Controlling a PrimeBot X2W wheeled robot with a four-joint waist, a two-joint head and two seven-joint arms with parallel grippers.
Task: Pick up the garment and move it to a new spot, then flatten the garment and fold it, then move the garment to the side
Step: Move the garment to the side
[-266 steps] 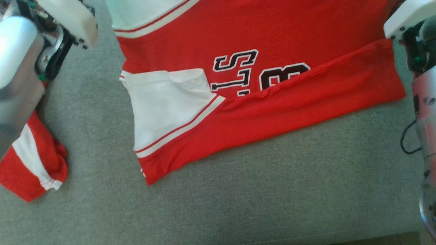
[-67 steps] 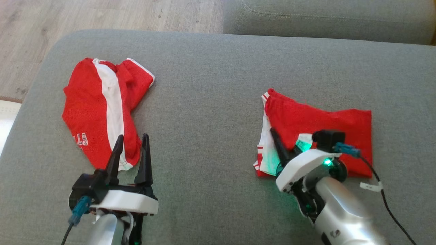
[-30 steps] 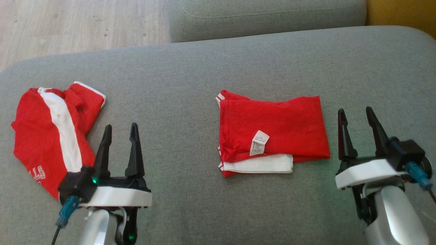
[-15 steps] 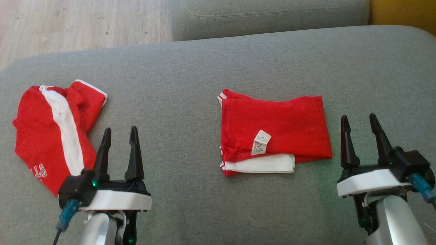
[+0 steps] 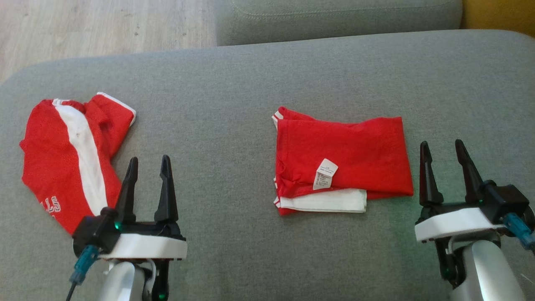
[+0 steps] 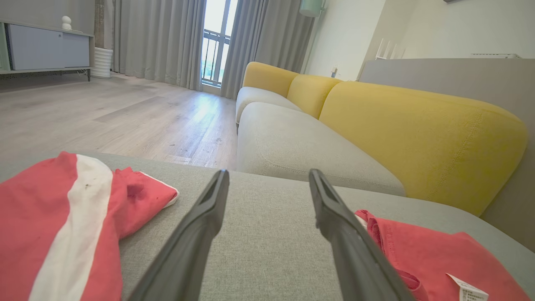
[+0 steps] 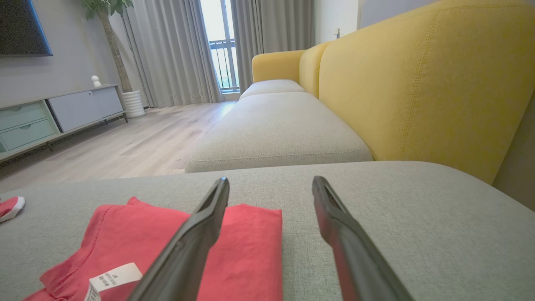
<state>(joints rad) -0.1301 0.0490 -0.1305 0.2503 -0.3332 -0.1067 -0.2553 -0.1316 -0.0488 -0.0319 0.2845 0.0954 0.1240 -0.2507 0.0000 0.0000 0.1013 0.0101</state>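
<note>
The folded red garment [image 5: 342, 159] lies flat right of centre on the grey sofa cushion [image 5: 234, 83], label [image 5: 325, 173] up. At lower left the left end effector [image 5: 149, 159] is released and empty. At lower right the right end effector [image 5: 442, 143] is likewise released, just beside the garment's right edge.

Left hand [image 5: 149, 158], right hand [image 5: 442, 142]: fingers wide apart, empty, seemingly level.
</note>
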